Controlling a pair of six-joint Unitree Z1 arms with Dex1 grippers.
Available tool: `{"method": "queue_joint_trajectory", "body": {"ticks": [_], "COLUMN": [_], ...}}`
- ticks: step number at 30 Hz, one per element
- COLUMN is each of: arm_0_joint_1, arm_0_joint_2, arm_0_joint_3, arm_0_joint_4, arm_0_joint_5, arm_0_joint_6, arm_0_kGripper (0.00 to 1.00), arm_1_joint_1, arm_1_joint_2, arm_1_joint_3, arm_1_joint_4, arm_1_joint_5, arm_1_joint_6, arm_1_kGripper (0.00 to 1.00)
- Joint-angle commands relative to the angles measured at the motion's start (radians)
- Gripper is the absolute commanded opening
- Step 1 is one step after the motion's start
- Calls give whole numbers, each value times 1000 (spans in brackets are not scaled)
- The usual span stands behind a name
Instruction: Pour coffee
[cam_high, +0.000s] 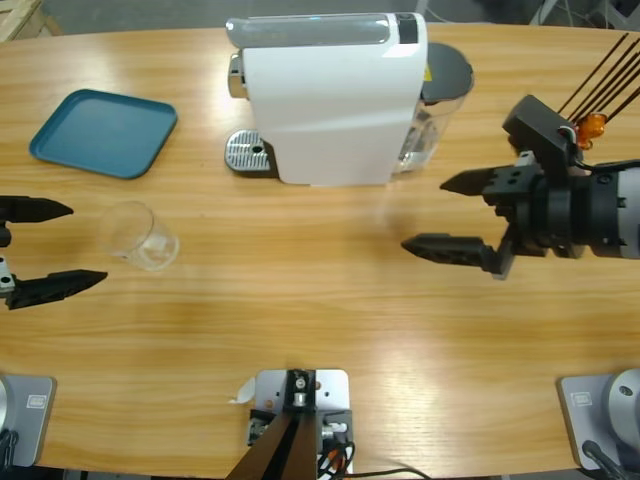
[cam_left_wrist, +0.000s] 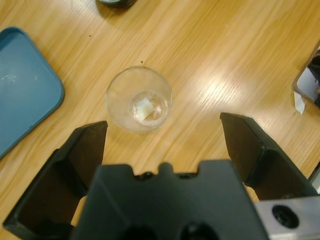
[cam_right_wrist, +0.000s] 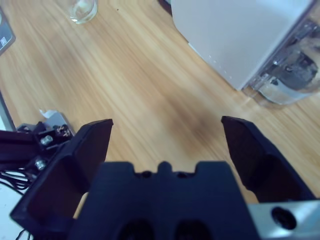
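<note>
- Pale wooden table (cam_high: 300, 300) fills the scene, with a white coffee machine (cam_high: 335, 95) standing at its far side; everything else is placed from that machine.
- Small clear glass tumbler (cam_high: 140, 235) stands upright, well to the machine's left and nearer the front edge. No dark coffee shows in it; from above it looks empty apart from a small white lump at the base.
- Left gripper (cam_high: 40, 250), jaws spread wide, sits just beside the tumbler, not touching.
- Right gripper (cam_high: 465, 215), also spread and holding nothing, hangs off the machine's right front.
- Glass looks light, rigid, slippery and breakable; I would grip its side wall at mid-height, gently.
- Teal tray (cam_high: 100, 130) lies left of the machine.
- Machine's spout is hidden beneath its body.
</note>
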Motion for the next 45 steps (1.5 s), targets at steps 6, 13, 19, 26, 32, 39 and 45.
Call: {"method": "queue_joint_trajectory", "body": {"ticks": [6,13,19,26,32,39,45], "arm_0_joint_1": [-7,0,1,1,2,2,8], "arm_0_joint_2": [134,139,171,168,216,278,319], "arm_0_joint_3": [79,89,91,88,90,83,85], "arm_0_joint_4": [-115,-141,-161,-163,-163,-165,-191], "arm_0_joint_5": [52,67,65,58,59,67,65], "arm_0_joint_6": [-9,-17,-14,-1,122,144,139], "arm_0_kGripper": [876,928,996,996,996,991,900], "arm_1_joint_1": [-23,-86,-98,-111,-117,-121,-126], "arm_1_joint_2": [92,140,181,200,199,202,210], "arm_1_joint_3": [26,20,16,16,18,23,25], "arm_1_joint_4": [-72,-104,-117,-135,-135,-140,-143], "arm_1_joint_5": [-1,41,46,57,57,57,60], "arm_1_joint_6": [18,12,9,9,9,9,9], "arm_1_kGripper": [1000,1000,1000,1000,1000,1000,1000]}}
